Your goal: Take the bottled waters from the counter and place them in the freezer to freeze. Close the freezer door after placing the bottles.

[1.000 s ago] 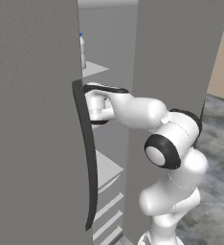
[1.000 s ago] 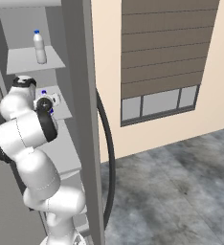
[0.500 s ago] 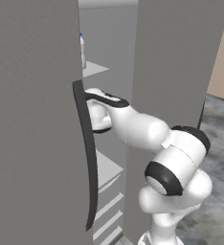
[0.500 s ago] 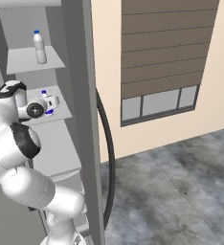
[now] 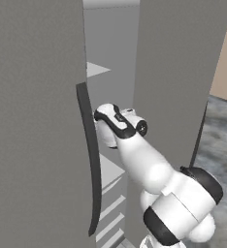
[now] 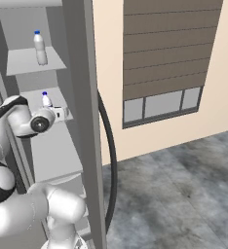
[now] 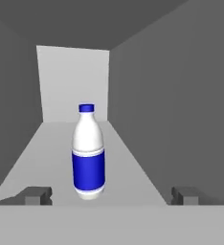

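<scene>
The blue-labelled bottled water point(image 7: 88, 153) stands upright on a white shelf point(image 7: 128, 167) inside the freezer point(image 6: 33, 78), also seen as a small bottle point(image 6: 47, 99). My gripper point(image 7: 111, 196) is open just in front of it, a fingertip point(image 7: 37, 195) on each side and short of the bottle, touching nothing. In the right base view my gripper point(image 6: 63, 114) sits at that shelf's front edge. The plain bottled water point(image 6: 40, 47) stands on the shelf above. The freezer door point(image 5: 33, 121) hangs open on the left with its dark curved handle point(image 5: 90, 160).
The other grey fridge door point(image 5: 178, 82) stands shut to the right of my arm point(image 5: 139, 160), with its own dark handle point(image 6: 110, 160). More white shelves point(image 5: 110, 169) lie below the hand. Grey stone floor point(image 6: 184, 185) and a beige wall with a shuttered window point(image 6: 169, 53) are to the right.
My arm's elbow has swung down and back while the hand drew a little away from the labelled bottle. Both bottles stayed where they stood on their shelves.
</scene>
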Tool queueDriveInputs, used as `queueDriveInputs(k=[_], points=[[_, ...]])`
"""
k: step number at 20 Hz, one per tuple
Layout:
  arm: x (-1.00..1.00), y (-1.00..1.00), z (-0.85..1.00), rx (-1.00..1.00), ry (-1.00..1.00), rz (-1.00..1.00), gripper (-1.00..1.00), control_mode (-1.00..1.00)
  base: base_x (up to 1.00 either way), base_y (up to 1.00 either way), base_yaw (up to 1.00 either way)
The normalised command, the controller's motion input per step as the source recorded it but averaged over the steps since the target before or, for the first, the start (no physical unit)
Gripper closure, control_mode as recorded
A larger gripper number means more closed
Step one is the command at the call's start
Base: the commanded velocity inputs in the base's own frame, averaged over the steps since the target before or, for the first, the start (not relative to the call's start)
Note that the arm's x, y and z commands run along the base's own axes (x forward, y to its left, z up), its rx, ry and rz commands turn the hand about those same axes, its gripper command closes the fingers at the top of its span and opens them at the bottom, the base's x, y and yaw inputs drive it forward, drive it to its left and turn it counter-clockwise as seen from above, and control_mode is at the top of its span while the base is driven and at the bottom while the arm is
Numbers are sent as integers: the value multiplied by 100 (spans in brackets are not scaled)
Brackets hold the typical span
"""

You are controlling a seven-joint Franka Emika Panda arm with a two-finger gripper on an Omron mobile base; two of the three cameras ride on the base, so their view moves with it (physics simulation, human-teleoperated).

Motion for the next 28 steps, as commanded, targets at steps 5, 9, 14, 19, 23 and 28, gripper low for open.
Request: queueDriveInputs(k=[5,9,14,19,23,28], points=[[-66,-50,78,11,14,0,-100,-100,0,0,0],[-50,-32,100,9,23,0,-100,-100,0,0,0],[-60,-23,95,3,22,0,-100,-100,0,0,0],[-91,-2,45,-7,19,0,-100,-100,0,0,0],[-100,-10,21,-9,22,0,-100,-100,0,0,0],[-92,-15,2,-15,30,-3,-100,-100,0,0,0]])
